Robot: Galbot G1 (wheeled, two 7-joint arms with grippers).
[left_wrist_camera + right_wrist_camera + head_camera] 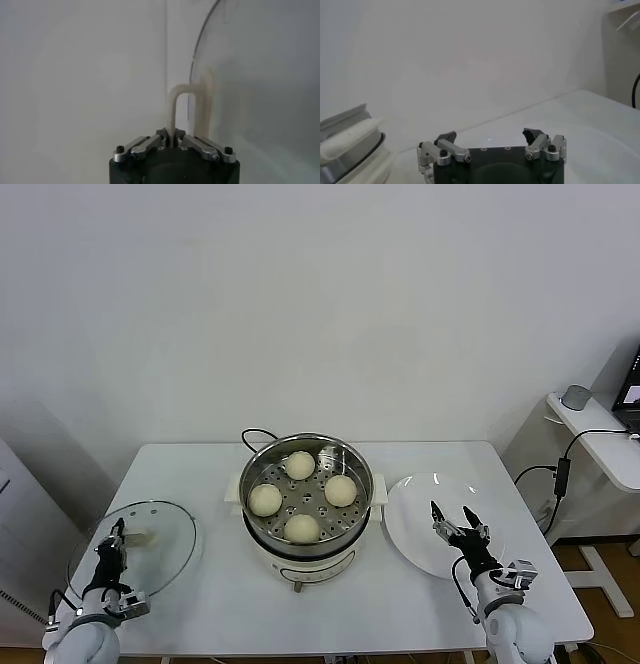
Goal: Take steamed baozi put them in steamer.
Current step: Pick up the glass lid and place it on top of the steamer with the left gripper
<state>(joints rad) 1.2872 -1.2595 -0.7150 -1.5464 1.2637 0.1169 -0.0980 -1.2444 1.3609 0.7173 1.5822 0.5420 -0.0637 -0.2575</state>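
Note:
Several pale steamed baozi [300, 465] lie on the perforated floor of the shiny steamer [357, 460] at the table's middle. My left gripper [118, 529] is at the front left, over the glass lid [165, 559]. In the left wrist view that gripper [171, 140] is shut on the lid's thin white handle [176, 107], which arches up from between the jaws beside the glass lid [260, 75]. My right gripper [452, 516] hovers open over the white plate [415, 499] to the steamer's right. Nothing lies between the jaws of the right gripper [490, 136].
The steamer sits on a white cooker base [300, 567] with a black cable [252, 434] running behind it. The base's side [350, 142] shows in the right wrist view. A side table [595, 434] with a small grey object stands off to the right.

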